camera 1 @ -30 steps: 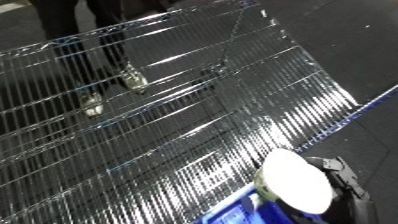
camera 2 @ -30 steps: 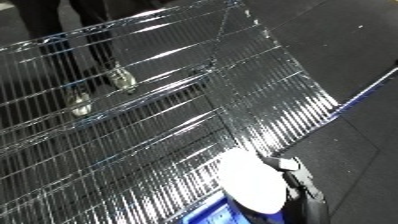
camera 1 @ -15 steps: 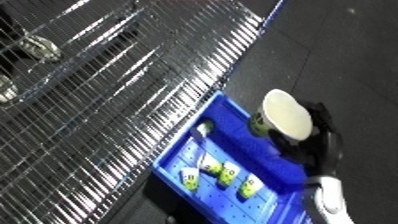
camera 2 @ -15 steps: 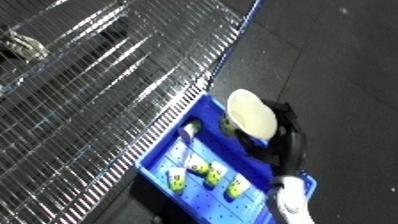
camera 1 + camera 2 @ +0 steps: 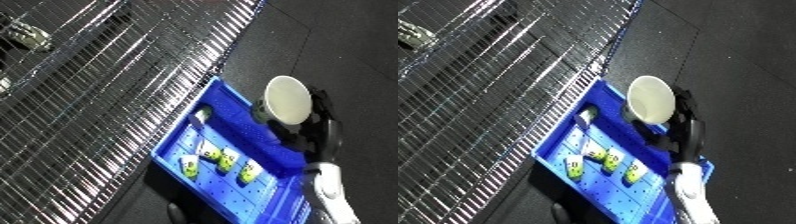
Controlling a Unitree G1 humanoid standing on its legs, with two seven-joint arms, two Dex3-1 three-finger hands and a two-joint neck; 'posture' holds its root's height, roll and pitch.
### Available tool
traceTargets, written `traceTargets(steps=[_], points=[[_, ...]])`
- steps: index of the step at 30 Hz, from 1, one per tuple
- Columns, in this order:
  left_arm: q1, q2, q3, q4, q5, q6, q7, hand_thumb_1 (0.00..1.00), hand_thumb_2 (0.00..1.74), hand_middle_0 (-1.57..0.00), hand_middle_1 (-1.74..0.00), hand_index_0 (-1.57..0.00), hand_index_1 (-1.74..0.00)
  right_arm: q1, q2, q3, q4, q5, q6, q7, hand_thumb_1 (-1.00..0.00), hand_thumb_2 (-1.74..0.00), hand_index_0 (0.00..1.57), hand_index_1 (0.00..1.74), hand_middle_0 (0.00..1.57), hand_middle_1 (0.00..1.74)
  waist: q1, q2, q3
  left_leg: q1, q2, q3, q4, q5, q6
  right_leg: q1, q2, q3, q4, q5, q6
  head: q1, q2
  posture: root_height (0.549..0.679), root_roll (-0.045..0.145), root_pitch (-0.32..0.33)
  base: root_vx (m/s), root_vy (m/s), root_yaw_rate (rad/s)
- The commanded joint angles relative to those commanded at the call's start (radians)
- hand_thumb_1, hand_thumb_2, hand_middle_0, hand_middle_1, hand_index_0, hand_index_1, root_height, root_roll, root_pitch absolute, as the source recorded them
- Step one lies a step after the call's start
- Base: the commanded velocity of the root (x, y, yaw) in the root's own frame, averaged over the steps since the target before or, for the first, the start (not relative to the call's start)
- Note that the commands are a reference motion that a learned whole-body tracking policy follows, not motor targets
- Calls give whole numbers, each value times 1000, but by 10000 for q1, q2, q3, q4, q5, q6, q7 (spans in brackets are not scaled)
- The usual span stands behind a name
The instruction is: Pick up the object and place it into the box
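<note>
My right hand (image 5: 315, 132) holds a pale cream bowl (image 5: 287, 98) above the right side of the blue bin (image 5: 233, 112), its black fingers curled round the bowl's rim and back. The bowl's open side faces the camera and is tilted. Inside the bin lie several small white and yellow-green objects (image 5: 219, 159) and a white bottle-like item (image 5: 200, 117). My white forearm (image 5: 327, 190) comes in from the lower right. The left hand shows only as a dark fingertip at the bottom edge of both views.
A metal wire rack (image 5: 107, 90) fills the left and upper part of the picture, running along the bin's left side. Dark floor (image 5: 355, 45) lies to the right of the bin. A person's shoes (image 5: 27, 35) show through the rack at the upper left.
The camera has swung down and right, bringing most of the blue bin into view. My right hand still carries the bowl, which is over the bin's right side in both the earlier and present frames.
</note>
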Motion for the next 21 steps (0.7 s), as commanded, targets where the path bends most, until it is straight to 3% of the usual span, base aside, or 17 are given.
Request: traceTargets(steps=[2, 15, 21], points=[[-2, -22, -17, 11, -3, -9, 7, 1000, 1740, -1570, -1740, -1570, -1740, 10, 5, 4, -9, -35, 8, -42, 0, 0, 0, 0, 0, 0, -3, 11, 1, -7, -10, -14, -11, 22, -4, -23, 9, 1, 21, -7, -8, -25, 9, 654, 99, 63, 8, 5, 24], [113, -68, -17, -73, -119, 35, 16, 1000, 1740, -1570, -1740, -1570, -1740, 141, 53, 173, -486, -519, 234, 437, 0, 0, 0, 0, 0, 0, 92, -49, -19, -30, -13, -128, 54, 196, -44, 16, 13, -50, 134, -87, -73, -896, 4, 653, 101, 56, 18, 6, 34], [204, -60, -93, -186, -142, 107, 123, 1000, 1740, -1570, -1740, -1570, -1740, 36, 235, 530, -1174, -791, 343, 1115, 0, 0, 0, 0, 0, 0, 299, -177, -82, -89, -10, -277, 170, 202, -41, 89, -33, -151, 260, -184, -116, -2242, 93, 652, 99, 46, 24, -17, 106]])
